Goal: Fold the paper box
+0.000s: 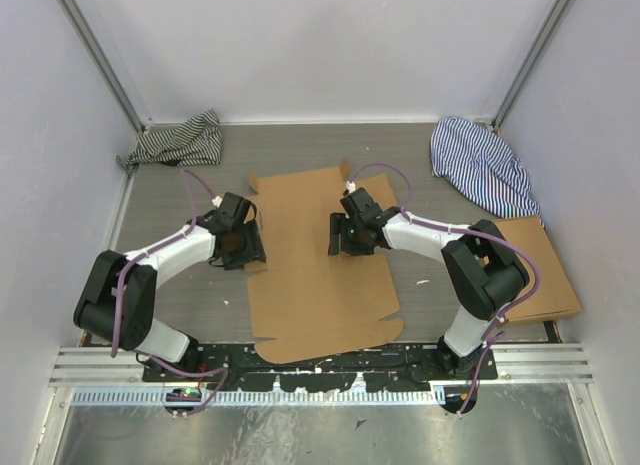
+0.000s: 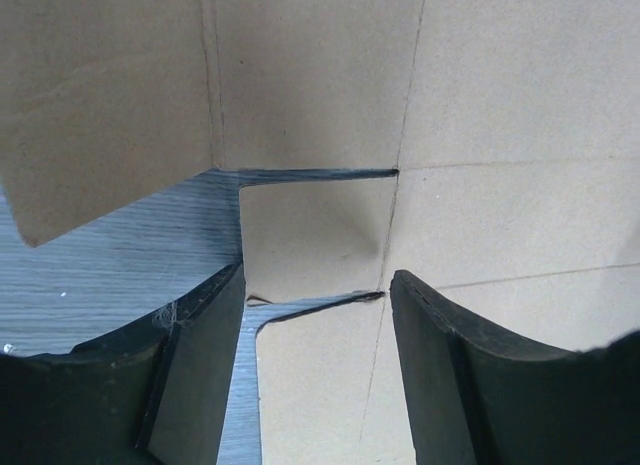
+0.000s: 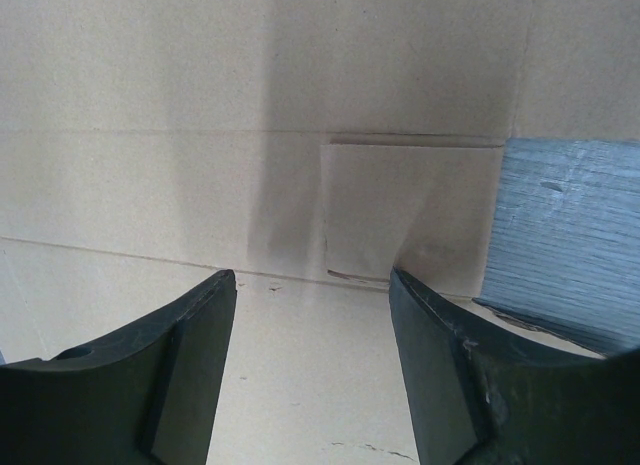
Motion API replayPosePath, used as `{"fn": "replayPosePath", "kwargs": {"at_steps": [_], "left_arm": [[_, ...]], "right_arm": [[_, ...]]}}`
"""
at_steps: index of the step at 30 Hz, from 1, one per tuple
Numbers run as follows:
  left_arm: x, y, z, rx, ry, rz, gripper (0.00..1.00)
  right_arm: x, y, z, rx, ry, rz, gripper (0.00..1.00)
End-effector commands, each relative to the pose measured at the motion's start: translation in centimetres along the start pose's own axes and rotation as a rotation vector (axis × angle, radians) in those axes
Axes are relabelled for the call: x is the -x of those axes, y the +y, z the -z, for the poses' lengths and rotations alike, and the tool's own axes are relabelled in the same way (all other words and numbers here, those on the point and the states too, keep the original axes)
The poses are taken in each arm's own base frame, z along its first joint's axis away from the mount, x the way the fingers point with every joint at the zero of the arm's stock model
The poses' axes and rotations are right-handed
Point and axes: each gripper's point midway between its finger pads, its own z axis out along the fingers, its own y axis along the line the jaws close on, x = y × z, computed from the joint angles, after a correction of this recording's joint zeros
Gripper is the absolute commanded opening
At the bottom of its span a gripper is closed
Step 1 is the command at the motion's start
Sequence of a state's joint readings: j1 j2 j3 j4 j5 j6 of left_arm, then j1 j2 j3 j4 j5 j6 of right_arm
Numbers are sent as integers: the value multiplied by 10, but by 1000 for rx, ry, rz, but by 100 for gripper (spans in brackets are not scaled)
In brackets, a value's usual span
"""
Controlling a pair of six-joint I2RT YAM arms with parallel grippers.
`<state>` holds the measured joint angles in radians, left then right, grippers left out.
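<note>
top view, left to right. left gripper point(image 1: 240, 243), jaws parted and holding nothing, at the left edge of the paper box point(image 1: 320, 285), a plain brown corrugated cardboard die-cut sheet lying flat and unfolded at the table's centre, between the two arms. right gripper point(image 1: 345, 235), jaws likewise parted and empty, above the sheet's right-of-centre panel.

left wrist view: the left gripper point(image 2: 318, 277) straddles a small side tab point(image 2: 315, 235) bounded by two slits; the tab's edge curls slightly off the table.

right wrist view: the right gripper point(image 3: 311, 275) hovers over a pressed crease line and a matching tab point(image 3: 410, 210) at the sheet's right margin.

handling, as judged: the sheet looks light, stiff across its panels and ready to hinge along the creases; it may slide when pushed. the raised tab edges and outer flaps seem the best places to grip.

surface: grey wood-grain table point(image 1: 420, 155). a dark striped cloth point(image 1: 180, 140) lies far left, a blue striped cloth point(image 1: 485, 165) far right, with a smooth flat cardboard rectangle point(image 1: 540, 270) nearer. pale walls point(image 1: 330, 45) enclose three sides.
</note>
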<state>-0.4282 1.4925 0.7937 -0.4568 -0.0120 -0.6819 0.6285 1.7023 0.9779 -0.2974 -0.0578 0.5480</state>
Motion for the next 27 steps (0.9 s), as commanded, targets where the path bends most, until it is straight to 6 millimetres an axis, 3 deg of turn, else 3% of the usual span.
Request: {"fn": "replayPosePath", "kwargs": {"at_steps": [1,7,15,27], "left_arm": [[11,-21,20,-102,-49,11,66],[20,-34,34,-161,-83,37,64],[21,-53,32,-240,-67,62,63],[28,-94,44,-332,-83,46,62]], "right_arm": [[-19,-3,-13,-6,66,-8,68],[-21,-4,-13,-6,70,-11,68],[-21,-2,-12,0,68,-12,67],[-22,-2,-14,1,75,-15,67]]}}
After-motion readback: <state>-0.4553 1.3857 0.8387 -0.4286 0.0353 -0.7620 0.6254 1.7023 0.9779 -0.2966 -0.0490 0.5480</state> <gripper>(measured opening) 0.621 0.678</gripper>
